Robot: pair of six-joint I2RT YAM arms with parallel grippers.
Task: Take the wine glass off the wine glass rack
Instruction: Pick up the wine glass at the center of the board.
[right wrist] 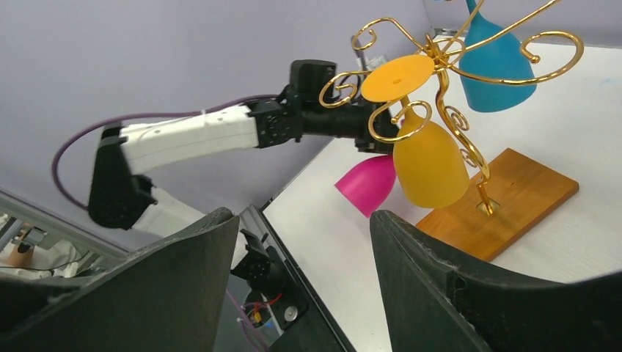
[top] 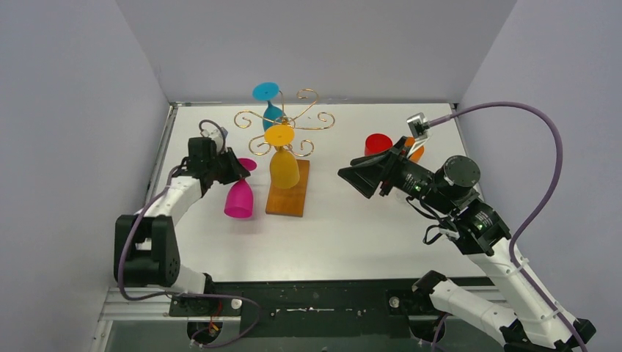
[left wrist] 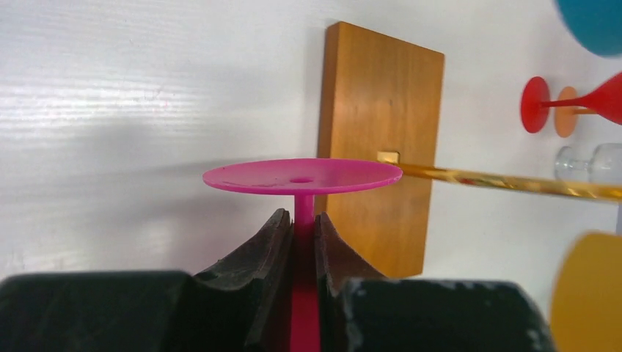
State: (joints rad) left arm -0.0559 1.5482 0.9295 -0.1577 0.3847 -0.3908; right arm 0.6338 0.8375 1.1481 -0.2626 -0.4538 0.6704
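The pink wine glass (top: 239,198) is off the wine glass rack (top: 287,192), upside down just left of its wooden base, stem clamped in the left gripper (top: 236,170), while the right gripper (top: 357,176) hovers with jaws apart to the rack's right.
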